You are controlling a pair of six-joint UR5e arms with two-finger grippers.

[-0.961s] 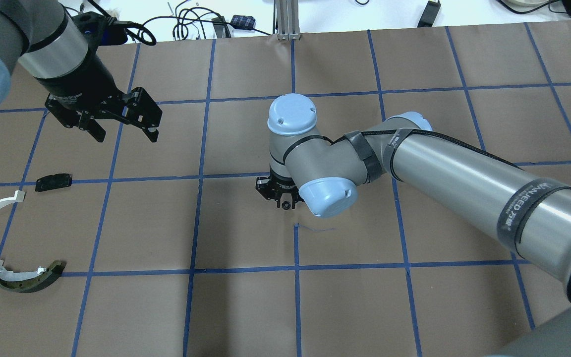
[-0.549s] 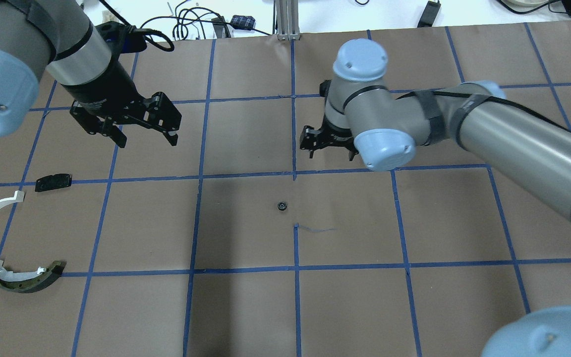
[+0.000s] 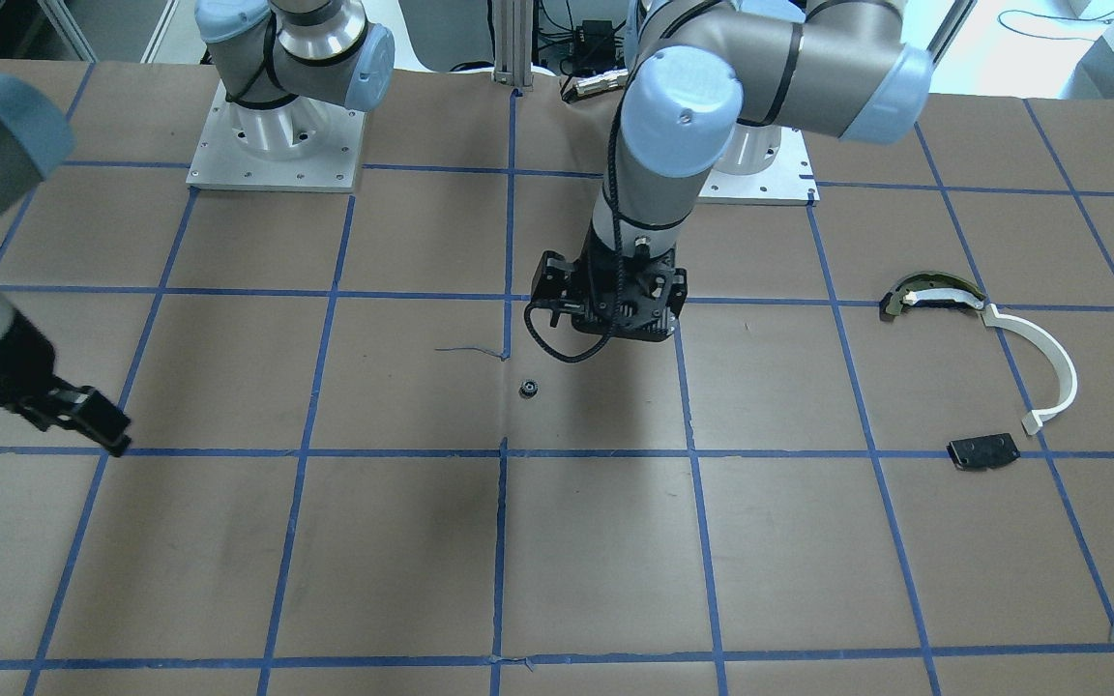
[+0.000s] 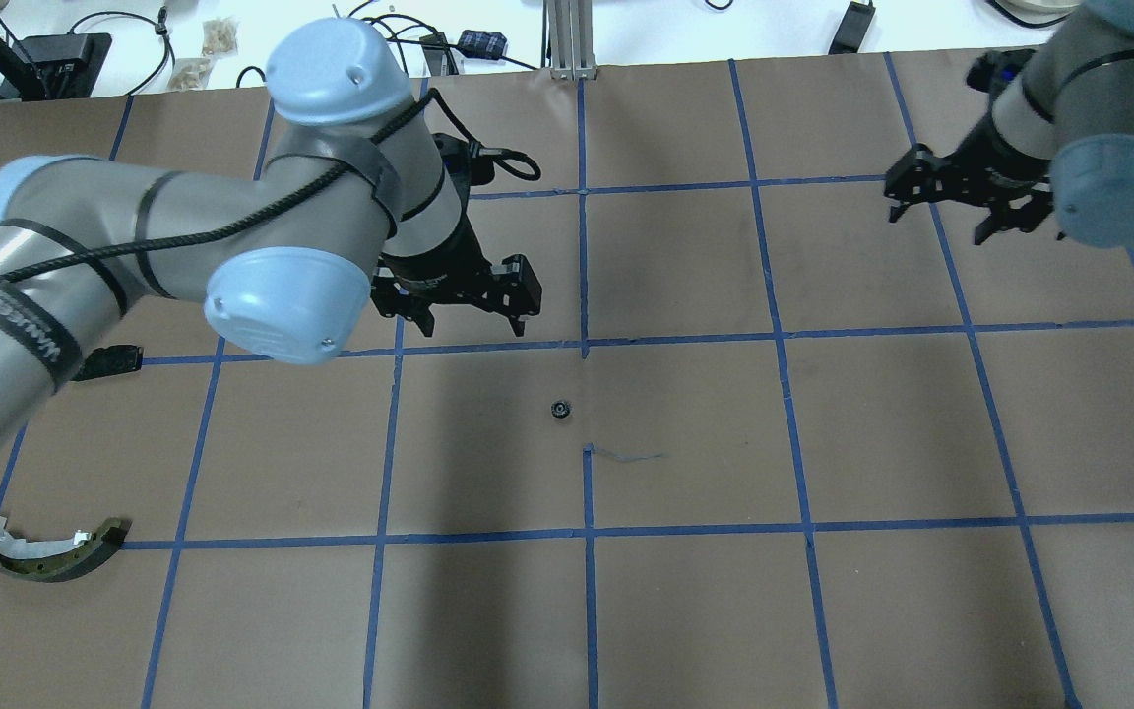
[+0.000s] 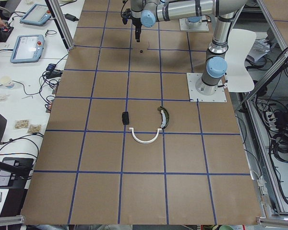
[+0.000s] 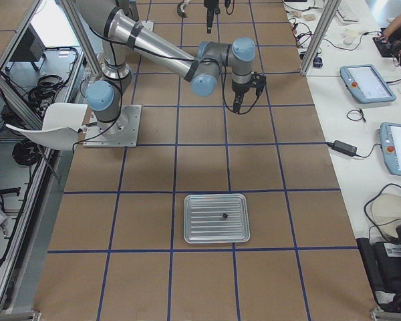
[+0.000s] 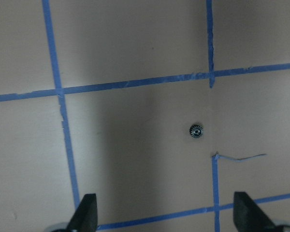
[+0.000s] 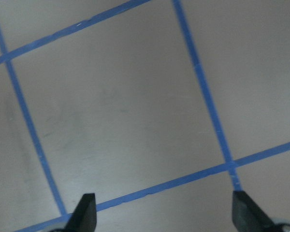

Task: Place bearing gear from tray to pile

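Note:
The bearing gear [image 4: 560, 409] is a small black toothed ring lying on the brown paper at mid table, also in the left wrist view [image 7: 196, 130]. My left gripper [image 4: 469, 317] is open and empty, hovering just left of and beyond the gear. My right gripper [image 4: 941, 219] is open and empty at the far right, over bare paper [image 8: 135, 111]. The pile lies at the left: a dark curved piece [image 4: 55, 556], a black plate [image 4: 114, 360] and a white arc [image 3: 1050, 362], partly hidden under my left arm in the overhead view.
A ribbed metal tray [image 6: 216, 218] sits at the table's right end, with a small dark part [image 6: 224, 216] in it. Blue tape lines grid the paper. Cables and tablets lie beyond the far edge.
My right gripper let go of the gear at mid table, rose and pulled away to the far right. My left gripper moved right, from near the pile toward the gear.

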